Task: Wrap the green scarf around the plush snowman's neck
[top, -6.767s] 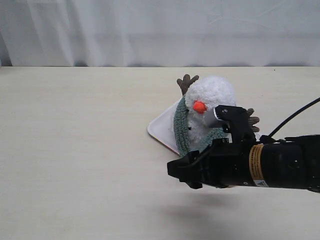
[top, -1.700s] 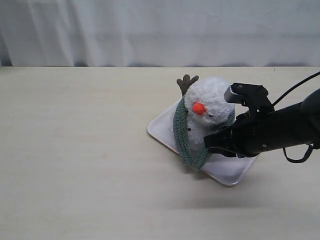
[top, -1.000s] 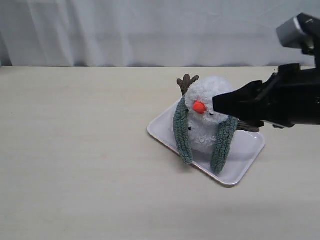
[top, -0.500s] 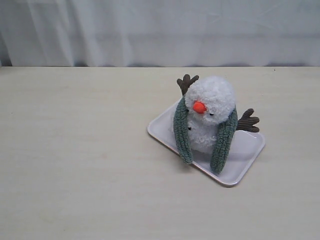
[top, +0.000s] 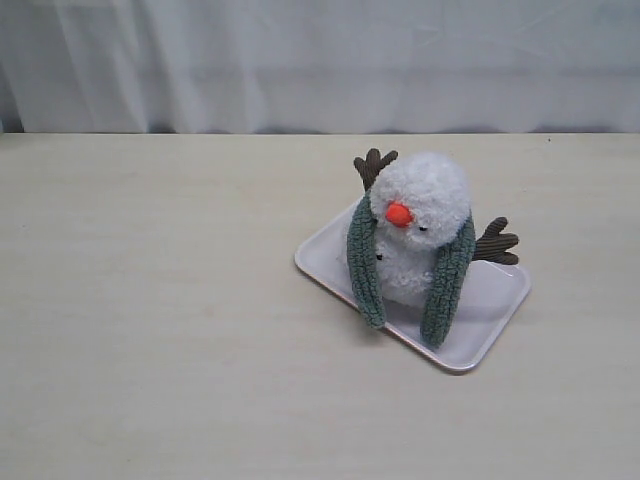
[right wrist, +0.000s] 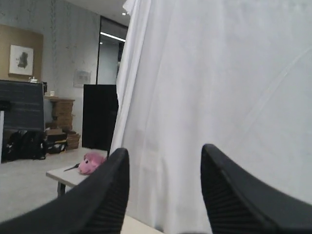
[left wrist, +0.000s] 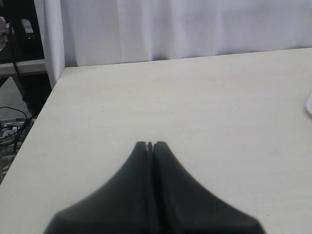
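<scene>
Pale bench (top: 150, 330) holds the snowman (top: 420, 195) upright, scarf (top: 447, 285) ends hanging down both sides; left gripper (left wrist: 150, 145) together, right gripper (right wrist: 165, 155) apart.

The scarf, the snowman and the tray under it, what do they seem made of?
The green scarf: ribbed knit yarn, matte; ridges show. The plush snowman: fluffy white pile fabric, probably stuffed; twig arm looks like brown corduroy. The tray: smooth white, likely plastic, slightly glossy; uncertain.

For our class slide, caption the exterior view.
Plush snowman sits on a white tray, green scarf draped round its neck, both ends hanging in front.
</scene>
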Robot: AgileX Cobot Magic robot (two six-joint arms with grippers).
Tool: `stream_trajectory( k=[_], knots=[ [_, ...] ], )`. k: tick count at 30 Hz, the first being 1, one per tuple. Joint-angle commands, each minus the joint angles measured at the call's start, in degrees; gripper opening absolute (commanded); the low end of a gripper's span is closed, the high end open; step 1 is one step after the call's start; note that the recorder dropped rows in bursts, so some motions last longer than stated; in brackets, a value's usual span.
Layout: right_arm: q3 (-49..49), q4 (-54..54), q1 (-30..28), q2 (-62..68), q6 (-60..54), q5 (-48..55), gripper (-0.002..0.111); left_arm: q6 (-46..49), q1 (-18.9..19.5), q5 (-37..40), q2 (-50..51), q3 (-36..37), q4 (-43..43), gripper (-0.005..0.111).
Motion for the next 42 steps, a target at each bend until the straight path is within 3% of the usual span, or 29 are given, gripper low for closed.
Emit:
stream_trajectory(
  k=[1,7,34,37,42],
  knots=[
    [0.0,-0.6,-0.1,-5.5,-0.4,-4.7,0.045,0.2,-0.4,-0.7,-0.2,0.1,-0.2,0.000],
    [0.0,-0.5,-0.1,-12.6,-0.4,-13.6,0.045,0.2,-0.4,-0.7,-0.2,0.1,-0.2,0.000],
    [-0.6,-0.6,-0.1,-12.6,-0.1,-13.3,0.045,0.2,-0.4,-0.7,-0.2,0.1,-0.2,0.000],
    [-0.6,-7.2,-0.1,-12.6,-0.1,-13.6,0.045,0.2,-0.4,-0.7,-0.2,0.1,-0.2,0.000],
    [1.2,-33.2,-0.2,-12.6,-0.1,-14.1,0.045,0.2,-0.4,-0.7,-0.2,0.1,-0.2,0.000]
  ],
)
